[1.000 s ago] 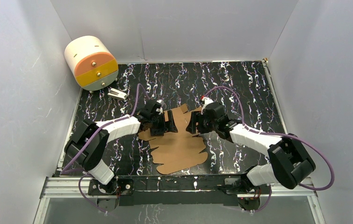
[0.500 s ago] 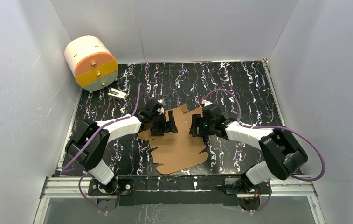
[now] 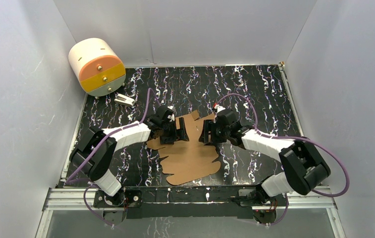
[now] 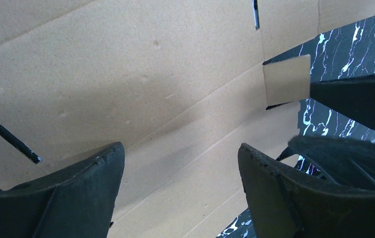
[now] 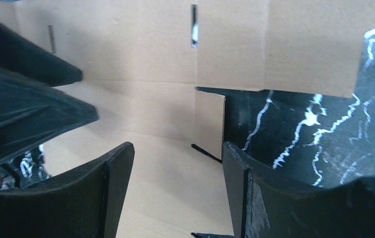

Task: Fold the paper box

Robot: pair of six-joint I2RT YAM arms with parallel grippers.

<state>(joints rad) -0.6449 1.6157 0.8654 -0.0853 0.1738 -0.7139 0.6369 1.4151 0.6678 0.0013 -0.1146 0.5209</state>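
White walls enclose a black tabletop (image 3: 254,84) streaked with white marbling; a flat die-cut sheet of plain brown cardboard, the paper box (image 3: 190,158), lies midway between the left and right edges, toward the near edge, its far panel still lying flat. The left gripper (image 3: 179,130) and right gripper (image 3: 204,133) face each other across that panel, both with jaws spread, clasping nothing. Folding seems barely begun; the next move probably calls for pressing the panel upright along its crease without sliding the sheet. Only the wrist views show slots and crease lines; only the overhead view shows the scalloped near flaps and a cream, orange and yellow drum-shaped drawer unit (image 3: 97,66) at the far left corner.
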